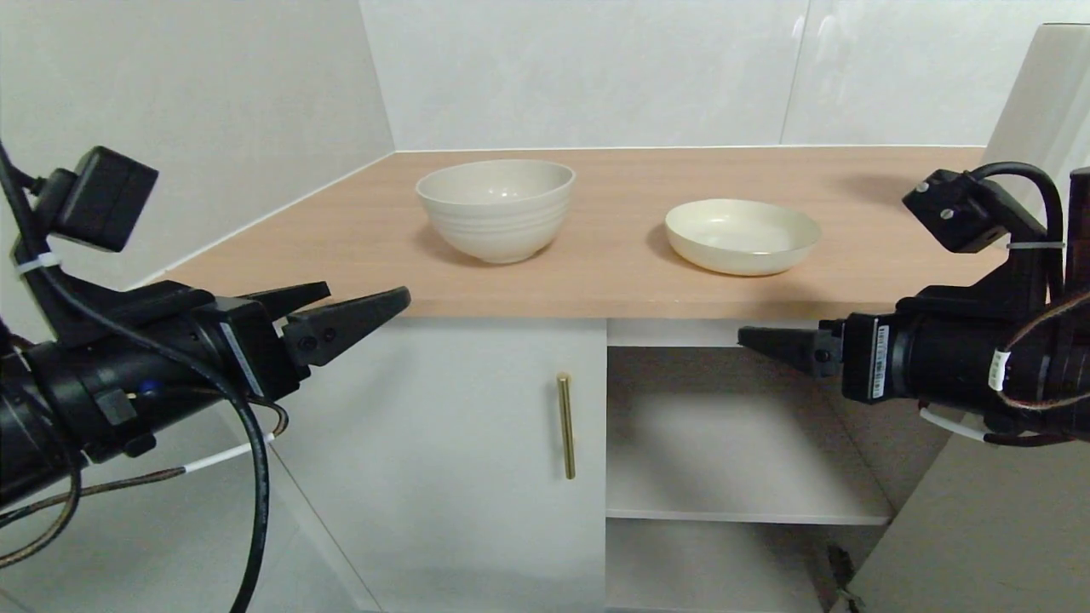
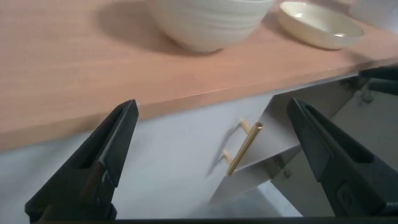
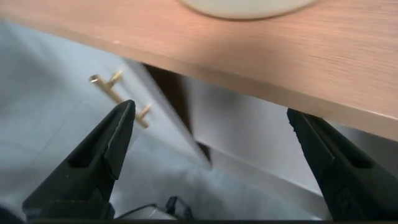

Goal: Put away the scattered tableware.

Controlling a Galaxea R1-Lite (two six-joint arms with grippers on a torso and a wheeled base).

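A deep cream bowl [image 1: 496, 209] stands on the wooden countertop [image 1: 341, 247], left of centre. A shallow cream dish [image 1: 742, 236] sits to its right. My left gripper [image 1: 368, 294] hovers open in front of the counter's front edge, below and left of the bowl, holding nothing. In the left wrist view the bowl [image 2: 208, 22] and dish [image 2: 320, 25] lie beyond the open left gripper [image 2: 211, 104]. My right gripper [image 1: 749, 339] is level with the open cabinet bay, just under the dish. Its own view shows the right gripper [image 3: 210, 109] open and empty below the counter edge.
Under the counter, the left cabinet door [image 1: 443, 443] is shut and has a brass handle [image 1: 565, 426]. The right bay is open, with a bare white shelf [image 1: 741, 477] inside; its door [image 1: 979, 528] swings out at the right. Walls close the back and left.
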